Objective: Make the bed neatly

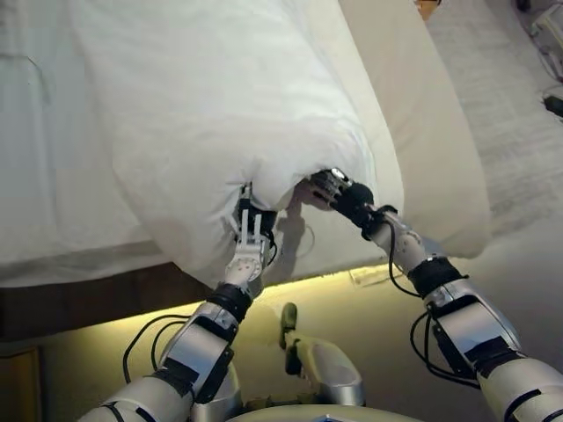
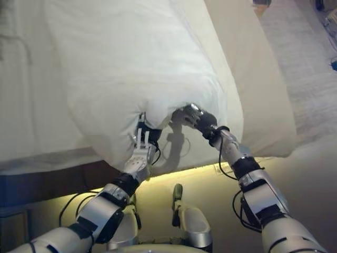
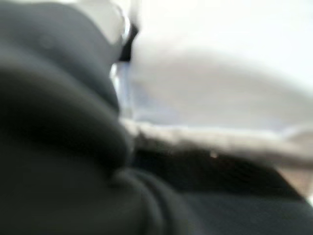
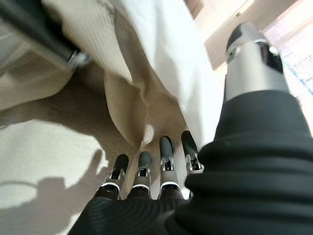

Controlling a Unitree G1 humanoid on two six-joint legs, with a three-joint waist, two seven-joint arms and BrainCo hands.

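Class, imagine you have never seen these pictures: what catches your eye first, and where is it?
A big white duvet bulges over the near edge of the bed, filling most of the head views. Both hands meet under its overhanging fold: the left hand reaches up into it, and the right hand touches the cloth beside it.

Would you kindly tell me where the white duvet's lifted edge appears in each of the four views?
Left eye view: the duvet edge is at centre, bunched between the left hand and right hand.
Right eye view: the same edge, slightly left of centre.
Left wrist view: a pale fold beyond the dark cover.
Right wrist view: cloth hangs above the fingers.
Shared landmark: the bunched fold itself.
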